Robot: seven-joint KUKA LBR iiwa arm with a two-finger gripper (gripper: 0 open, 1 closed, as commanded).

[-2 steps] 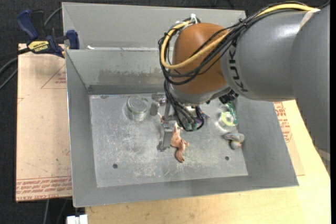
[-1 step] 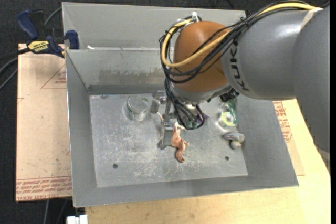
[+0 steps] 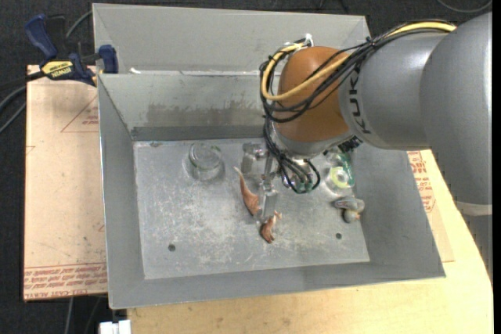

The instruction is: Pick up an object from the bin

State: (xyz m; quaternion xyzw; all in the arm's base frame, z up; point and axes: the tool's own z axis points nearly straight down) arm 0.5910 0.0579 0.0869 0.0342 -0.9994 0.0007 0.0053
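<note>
Camera view from above: black lettering on the grey arm begins "KU", and the rest is lost behind the bundle of yellow and black cables that loops round the orange cover at the wrist. No other writing inside the bin can be read.

The gripper hangs low over the middle of the bin floor. How far open it is cannot be told, since the metal parts and wires run together there. A curved reddish-brown piece lies right against it, on the side toward the bin's left wall; whether it is gripped cannot be told. A second, smaller reddish-brown piece lies just beyond the tip, toward the near edge.

A clear round cup stands well apart, nearer the far wall. By the right wall lie a green-and-white thing and a small grey-brown thing.
</note>
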